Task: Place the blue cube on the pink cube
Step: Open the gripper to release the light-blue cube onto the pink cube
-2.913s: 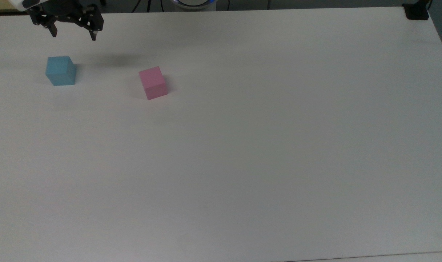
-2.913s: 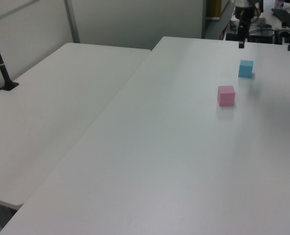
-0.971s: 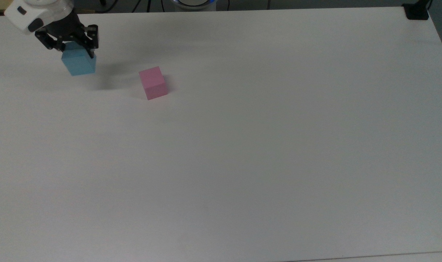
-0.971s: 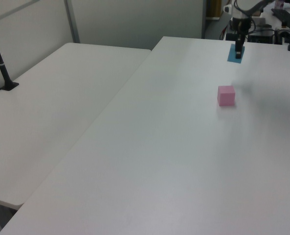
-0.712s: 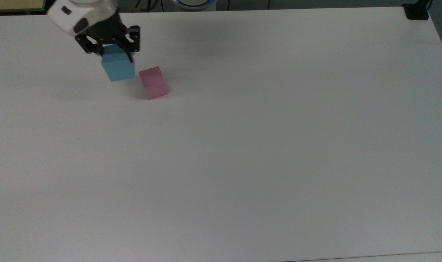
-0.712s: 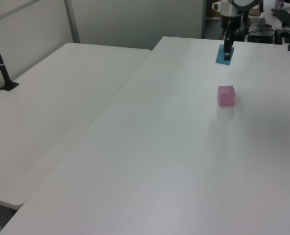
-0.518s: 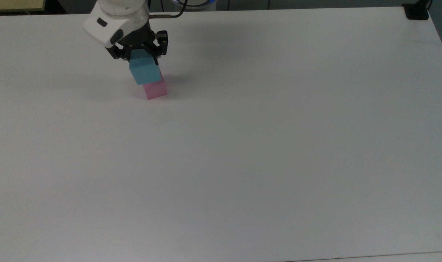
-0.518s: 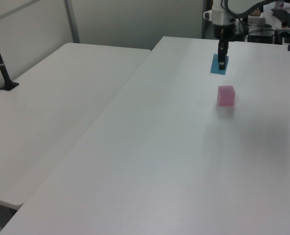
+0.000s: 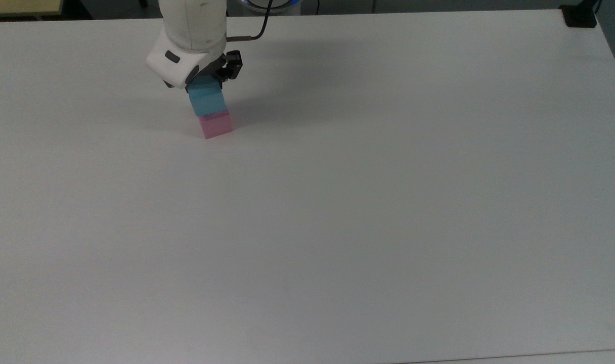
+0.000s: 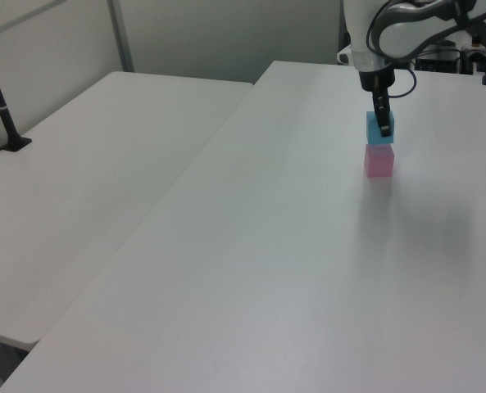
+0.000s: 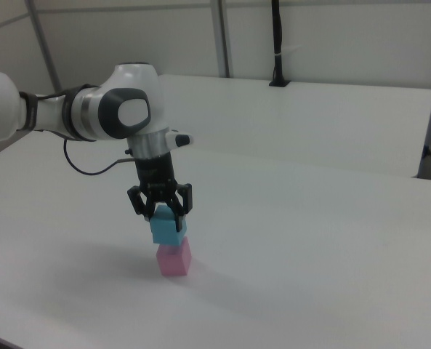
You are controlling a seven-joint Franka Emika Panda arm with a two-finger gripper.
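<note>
The blue cube (image 9: 208,103) (image 10: 380,128) (image 11: 168,230) is directly over the pink cube (image 9: 216,125) (image 10: 379,160) (image 11: 174,259), and their faces meet or nearly meet. It sits slightly toward the top view's left of the pink cube. My gripper (image 11: 163,216) (image 10: 382,123) points down at a slight tilt and is shut on the blue cube's upper half, one finger on each side. In the top view the white hand (image 9: 191,55) covers the fingers. The pink cube rests on the white table (image 9: 368,202).
A second white table (image 10: 87,172) adjoins this one on the left view's left, with a black post (image 10: 3,115) clamped at its far edge. A black clamp (image 9: 579,16) sits at the table corner in the top view's upper right. The arm's base (image 9: 269,4) is at the top edge.
The gripper took hold of the blue cube, lifted it, carried it toward the top view's right and lowered it over the pink cube. The pink cube has not moved.
</note>
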